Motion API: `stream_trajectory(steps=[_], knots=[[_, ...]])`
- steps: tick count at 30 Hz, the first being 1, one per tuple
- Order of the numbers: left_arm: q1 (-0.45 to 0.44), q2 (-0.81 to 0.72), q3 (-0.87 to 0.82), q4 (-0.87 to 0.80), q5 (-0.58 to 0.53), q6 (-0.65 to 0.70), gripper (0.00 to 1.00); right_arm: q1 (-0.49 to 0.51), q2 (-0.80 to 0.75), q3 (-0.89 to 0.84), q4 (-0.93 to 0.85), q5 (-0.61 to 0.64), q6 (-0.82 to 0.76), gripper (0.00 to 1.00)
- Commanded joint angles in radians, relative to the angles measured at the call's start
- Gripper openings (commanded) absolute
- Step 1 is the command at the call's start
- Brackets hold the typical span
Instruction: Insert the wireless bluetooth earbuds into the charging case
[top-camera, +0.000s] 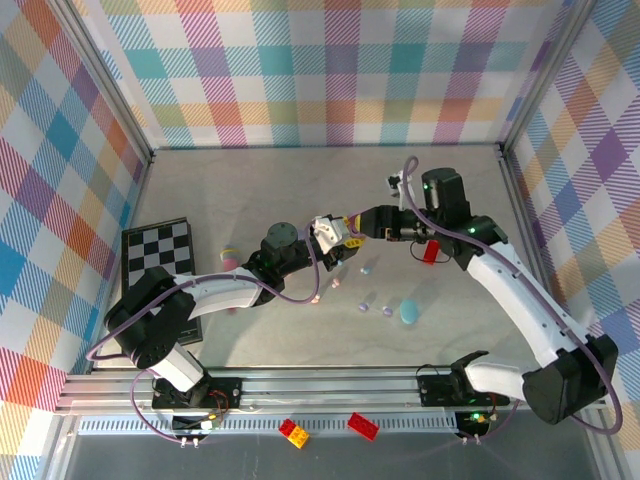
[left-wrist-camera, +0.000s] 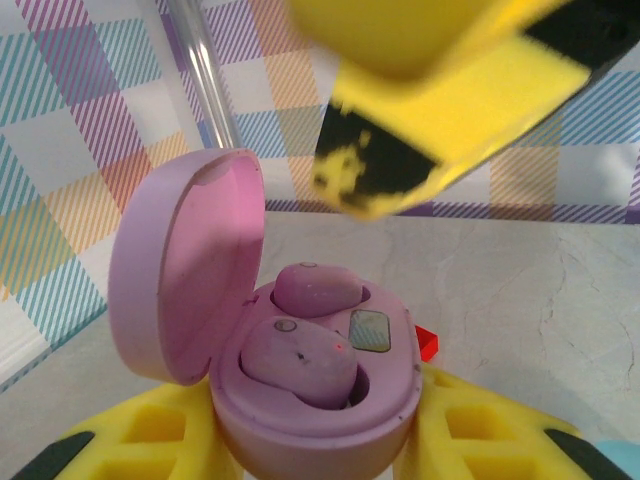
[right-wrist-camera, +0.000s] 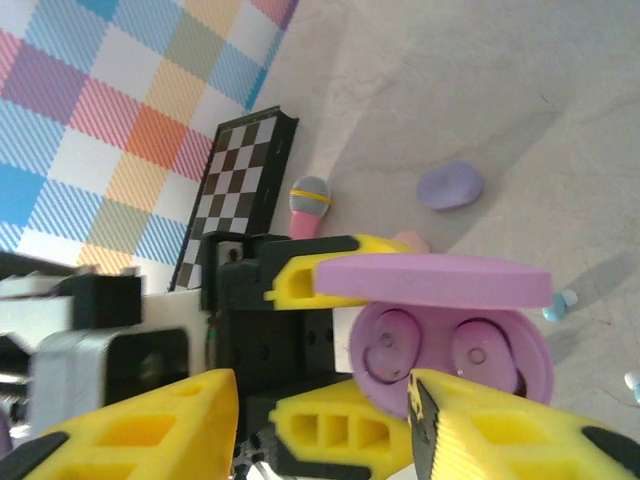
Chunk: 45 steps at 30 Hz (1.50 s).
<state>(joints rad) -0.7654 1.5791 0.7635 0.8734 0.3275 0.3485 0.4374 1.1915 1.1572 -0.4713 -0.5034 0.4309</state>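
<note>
Two yellow fingers (left-wrist-camera: 150, 430) of the left gripper (left-wrist-camera: 320, 445) are clenching the open lavender charging case (left-wrist-camera: 185, 270) at lower centre of the left wrist view. Both lavender earbuds (left-wrist-camera: 300, 362) are sitting in its wells. Along the bottom of its own view the right gripper (right-wrist-camera: 325, 400) is standing spread and empty. Seating is looking finished; the next move, I judge, is pressing the lid (right-wrist-camera: 430, 280) shut squarely.

Right hand (left-wrist-camera: 420, 90) blurred, cropped above, charging case (left-wrist-camera: 310, 430) base cropped
</note>
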Motion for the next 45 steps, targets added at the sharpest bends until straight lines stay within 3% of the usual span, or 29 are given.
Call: stream_trajectory(steps=[1,12,18,35,40,45], knots=[[-0.007,-0.037,-0.013,0.043,0.004,-0.01,0.35,-0.008,-0.037,0.013,0.017,-0.048,-0.069,0.51],[-0.001,-0.076,-0.015,-0.046,0.026,0.016,0.35,-0.025,0.076,0.177,0.083,-0.067,-0.059,0.56],[0.0,-0.092,-0.012,-0.068,0.031,0.03,0.35,-0.025,0.161,0.236,-0.001,-0.021,-0.046,0.58],[0.0,-0.12,-0.021,-0.04,0.028,-0.031,0.35,-0.032,-0.013,0.068,0.004,-0.006,-0.035,0.63],[0.0,-0.127,-0.019,-0.019,0.033,-0.052,0.35,-0.073,-0.045,0.015,0.051,-0.03,0.083,0.66],[0.001,-0.139,-0.016,0.005,0.033,-0.082,0.35,-0.14,-0.043,-0.105,0.211,-0.224,0.309,0.76]])
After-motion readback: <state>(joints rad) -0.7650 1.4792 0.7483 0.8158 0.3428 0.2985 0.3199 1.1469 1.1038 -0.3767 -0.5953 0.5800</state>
